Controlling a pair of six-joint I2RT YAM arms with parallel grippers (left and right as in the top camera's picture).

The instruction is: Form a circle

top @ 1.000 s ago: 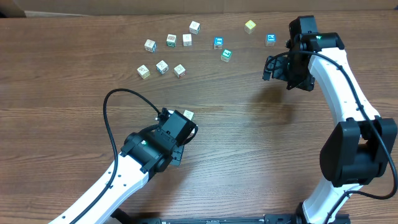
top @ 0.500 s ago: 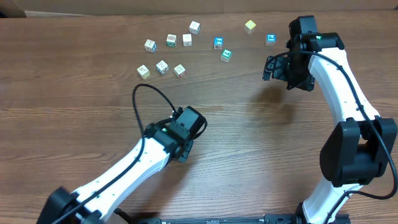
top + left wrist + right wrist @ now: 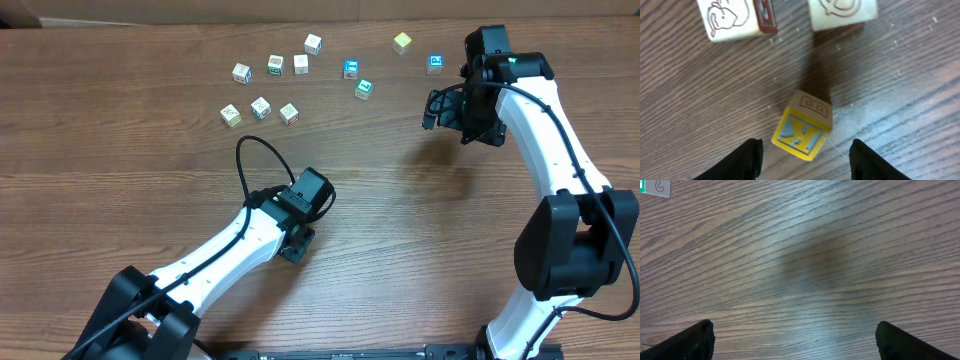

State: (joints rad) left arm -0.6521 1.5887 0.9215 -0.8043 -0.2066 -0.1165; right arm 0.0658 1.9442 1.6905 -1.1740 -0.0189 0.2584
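Where the overhead camera looks down, a brown wood-grain table (image 3: 90, 190) fills nearly the whole frame; a pale strip of room shows beyond its far edge, and a tan shape (image 3: 18, 10) sits at the top-left corner, too little of it in view to name. Grain runs left to right. Close up, the surface has fine pale specks and a dull sheen. Loose cubes (image 3: 301, 64), eleven counted, lie scattered along the far side, most whitish with coloured prints, none in a ring. The left gripper (image 3: 296, 243) is near mid-table, a black cable (image 3: 250, 160) looping off its arm. The circle (image 3: 815, 20) is hidden beneath it from above; the wrist view shows only a small cluster, not a ring: a left whitish cube (image 3: 732, 20) and a right whitish cube (image 3: 845, 12) side by side with a gap, and a yellow cube (image 3: 802, 131) lower down, turned askew, apart from both. The left gripper's (image 3: 805, 156) fingers stand either side of the yellow cube, bare wood showing on both sides, touching nothing. The right gripper (image 3: 462, 112) hangs near the far right, spread wide and holding nothing (image 3: 795, 340), above bare wood with a soft shadow; a green-printed cube corner (image 3: 655, 187) shows at the frame's top left.
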